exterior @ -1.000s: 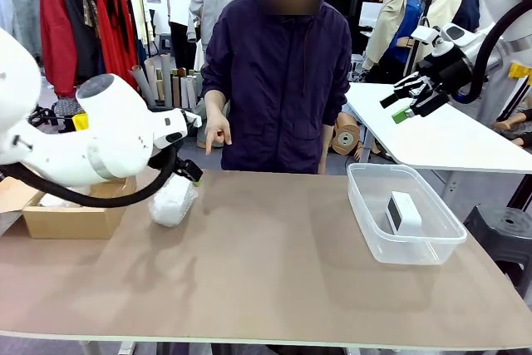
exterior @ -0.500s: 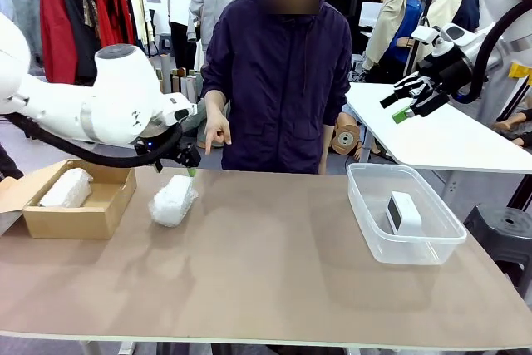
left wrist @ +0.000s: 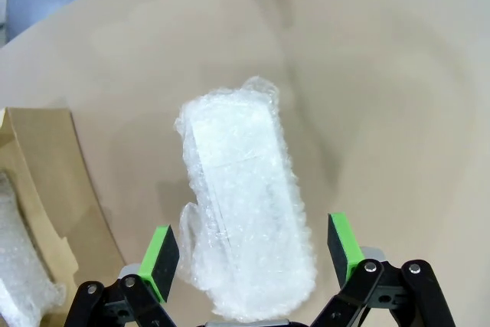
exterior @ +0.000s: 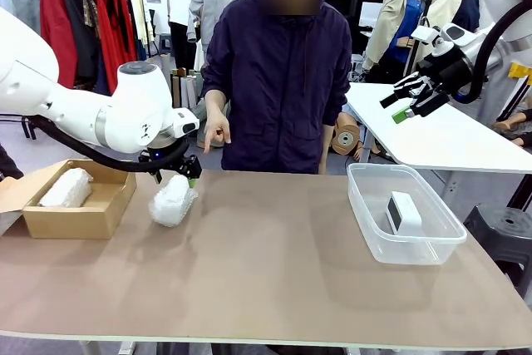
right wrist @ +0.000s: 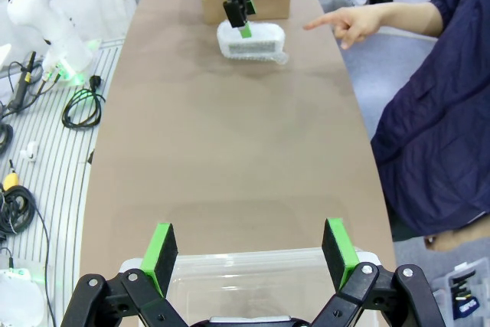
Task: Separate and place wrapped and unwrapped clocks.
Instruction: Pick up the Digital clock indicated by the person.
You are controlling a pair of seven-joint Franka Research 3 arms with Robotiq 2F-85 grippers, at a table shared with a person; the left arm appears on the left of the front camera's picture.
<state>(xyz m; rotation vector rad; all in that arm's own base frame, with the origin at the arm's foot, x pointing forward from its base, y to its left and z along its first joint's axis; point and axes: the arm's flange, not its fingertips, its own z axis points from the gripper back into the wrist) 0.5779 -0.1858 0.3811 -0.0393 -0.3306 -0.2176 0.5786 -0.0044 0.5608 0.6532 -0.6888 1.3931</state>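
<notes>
A bubble-wrapped clock (exterior: 172, 199) lies on the brown table at the left; the same bundle (left wrist: 243, 204) sits between my left gripper's spread green pads. My left gripper (exterior: 188, 172) hovers open just above its far end, touching nothing. A second wrapped clock (exterior: 66, 188) rests in the cardboard box (exterior: 83, 220). The bare white clock (exterior: 404, 212) stands in the clear plastic tub (exterior: 432, 247). My right gripper (exterior: 407, 99) hangs open, high at the right, above the tub rim (right wrist: 253, 266).
A person stands at the far edge, one hand (exterior: 218, 130) pointing down toward the wrapped clock; that hand (right wrist: 348, 22) also appears in the right wrist view. A white side table (exterior: 449, 135) stands behind the tub.
My left arm has turned above the wrapped clock on the table, uncovering the box. The right arm and the person's hand have not moved.
</notes>
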